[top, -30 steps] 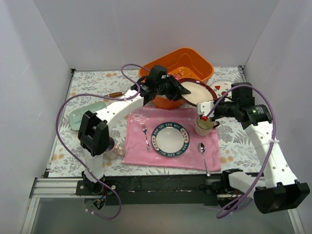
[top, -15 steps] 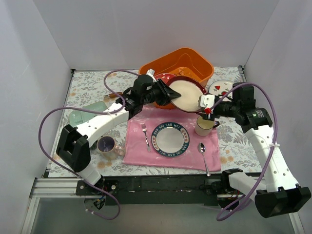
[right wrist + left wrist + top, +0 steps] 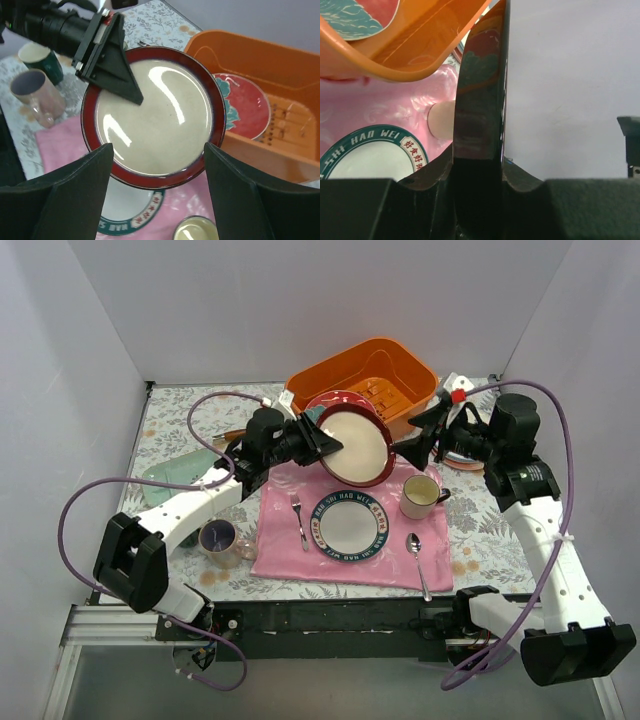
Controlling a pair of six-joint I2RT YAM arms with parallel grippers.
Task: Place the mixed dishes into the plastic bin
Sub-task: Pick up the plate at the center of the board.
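Red-rimmed cream plate (image 3: pixel 355 445) tipped up nearly on edge, hollow face turned toward the right arm, left rim clamped tight in the left gripper (image 3: pixel 315 437). Hanging over the far edge of the pink cloth (image 3: pixel 282 550), just in front of the orange bin (image 3: pixel 385 360), the tub's near wall close behind. Right gripper (image 3: pixel 422 433) spread wide just beside the plate's other rim, holding nothing. Red plate with teal flower (image 3: pixel 245 107) lying in the bin. Below on the cloth: lettered plate (image 3: pixel 348 523), fork (image 3: pixel 297 518), spoon (image 3: pixel 418 562), cream mug (image 3: pixel 420 497) alongside

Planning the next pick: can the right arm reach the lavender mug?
Probably not: the mug sits far left, beside the left arm, and the left gripper holds a plate across the way.
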